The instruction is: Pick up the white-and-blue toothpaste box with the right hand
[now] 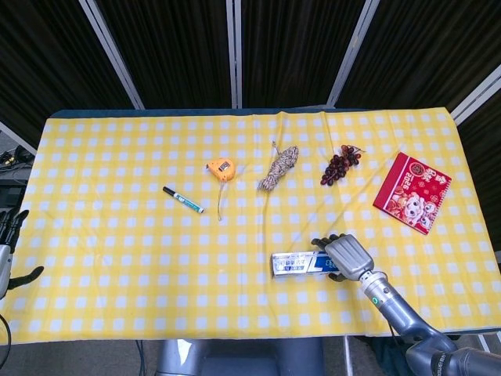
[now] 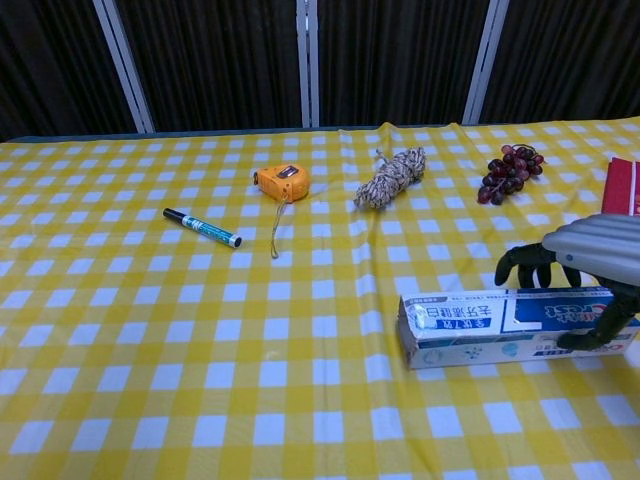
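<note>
The white-and-blue toothpaste box (image 1: pixel 301 264) (image 2: pixel 480 325) lies flat near the table's front edge, right of centre. My right hand (image 1: pixel 347 257) (image 2: pixel 590 255) hovers over the box's right end. Its fingers (image 2: pixel 520 265) curl down behind the box and the thumb (image 2: pixel 600 335) hangs in front of it, so the hand straddles the box without clearly clamping it. The box still rests on the cloth. My left hand (image 1: pixel 9 251) shows at the far left edge of the head view, off the table, fingers apart and holding nothing.
On the yellow checked cloth (image 1: pixel 117 258) lie a green marker (image 1: pixel 182 200), an orange tape measure (image 1: pixel 221 168), a rope bundle (image 1: pixel 279 168) and dark grapes (image 1: pixel 340 164). A red packet (image 1: pixel 412 192) lies at the right, behind my right hand.
</note>
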